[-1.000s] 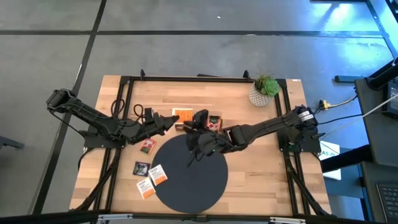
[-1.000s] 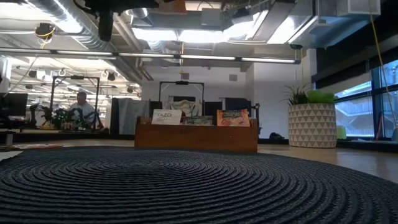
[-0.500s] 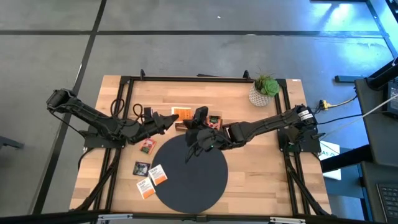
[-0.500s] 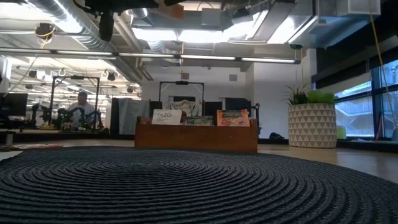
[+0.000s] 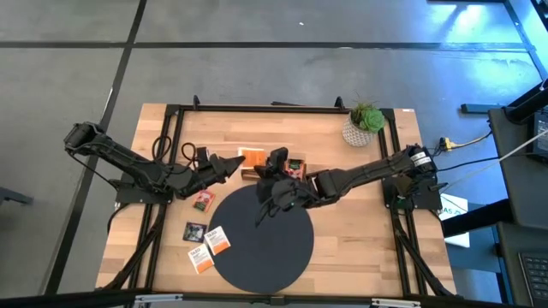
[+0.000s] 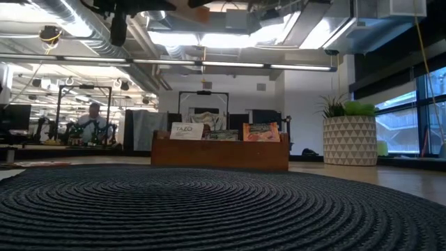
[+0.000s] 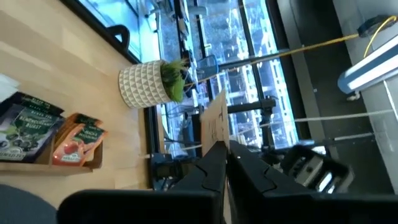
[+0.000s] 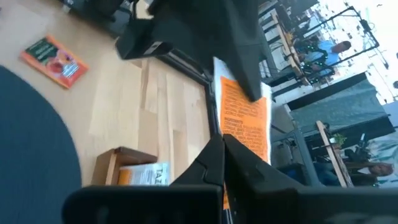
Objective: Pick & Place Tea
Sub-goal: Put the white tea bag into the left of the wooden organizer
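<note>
My left gripper (image 5: pixel 239 162) reaches in from the table's left and is shut on an orange tea sachet (image 5: pixel 252 156), held in the air just left of the wooden tray (image 5: pixel 276 171). In the right wrist view the sachet (image 8: pixel 244 112) shows face-on. My right gripper (image 5: pixel 272 168) hangs over the tray's near side, right beside the sachet. Its fingers (image 8: pixel 208 168) are shut on the sachet too. Several more sachets lie flat on the wood left of the dark round mat (image 5: pixel 261 235): a red one (image 5: pixel 203 201), a black one (image 5: pixel 195 231) and white-and-orange ones (image 5: pixel 210 246). My left gripper pinches the orange sachet between its two fingers at one end (image 7: pixel 216 138), coming level from the table's left. The sachet shows edge-on and sticks out past the fingertips, with its other end (image 7: pixel 220 96) in my right gripper. It is lifted clear of the table and the tray.
The tray (image 6: pixel 220 152) holds upright sachets in its compartments. A potted plant (image 5: pixel 364 125) stands at the far right corner. The mat covers the near middle of the table. A black frame runs along the table's edges, and a person sits far off in the room (image 6: pixel 90 124).
</note>
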Controlling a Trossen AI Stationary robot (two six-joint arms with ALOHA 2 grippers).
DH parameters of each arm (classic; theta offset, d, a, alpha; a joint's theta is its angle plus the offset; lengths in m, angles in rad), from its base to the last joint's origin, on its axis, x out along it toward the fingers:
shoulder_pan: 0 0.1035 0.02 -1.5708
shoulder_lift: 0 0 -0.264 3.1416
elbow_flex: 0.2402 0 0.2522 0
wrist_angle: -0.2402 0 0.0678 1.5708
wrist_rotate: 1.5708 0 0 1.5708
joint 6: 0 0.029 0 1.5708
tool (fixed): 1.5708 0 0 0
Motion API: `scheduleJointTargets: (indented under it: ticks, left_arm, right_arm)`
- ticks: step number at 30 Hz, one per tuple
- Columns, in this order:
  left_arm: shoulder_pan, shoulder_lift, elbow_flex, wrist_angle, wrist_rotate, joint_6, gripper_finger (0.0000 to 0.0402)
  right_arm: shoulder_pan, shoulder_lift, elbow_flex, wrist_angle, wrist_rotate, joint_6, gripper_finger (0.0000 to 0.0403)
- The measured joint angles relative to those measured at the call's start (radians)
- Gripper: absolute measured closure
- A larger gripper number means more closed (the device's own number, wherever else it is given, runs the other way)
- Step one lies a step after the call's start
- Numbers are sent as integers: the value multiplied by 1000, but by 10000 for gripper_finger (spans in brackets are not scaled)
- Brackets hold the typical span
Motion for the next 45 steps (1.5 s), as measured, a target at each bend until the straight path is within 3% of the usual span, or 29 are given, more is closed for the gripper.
scheduleJointTargets:
  ticks: [5,10,17,21,25,29,33,37,39,42,45]
  left_arm:
    - [0,0,0,0,-12,16,395]
    - [1,-11,0,-5,-60,170,394]
    - [0,-59,-1,-12,-59,594,397]
    - [-2,-84,-1,-8,137,783,399]
    - [-2,-89,-1,-10,332,839,394]
    - [-2,-90,-1,-10,555,871,391]
    - [-2,-90,-1,-10,677,902,392]
    - [-2,-84,-1,-5,665,986,385]
    - [-2,-74,-1,4,653,1052,375]
    - [-2,-50,-1,57,648,1152,351]
    - [-1,-20,-1,117,647,1205,322]
  right_arm:
    - [24,0,0,-30,56,-2,401]
    - [61,-10,0,-82,95,36,401]
    - [79,-107,-2,-289,-72,430,402]
    - [85,-179,-2,-307,-106,557,402]
    - [105,-245,-23,-306,-139,628,402]
    - [122,-350,-153,-267,-171,708,403]
    - [137,-470,-375,79,-204,707,403]
    - [137,-509,-596,660,-313,609,403]
    - [135,-495,-669,860,-343,578,403]
    - [124,-457,-737,1053,-369,580,403]
    - [115,-415,-749,1107,-375,596,403]
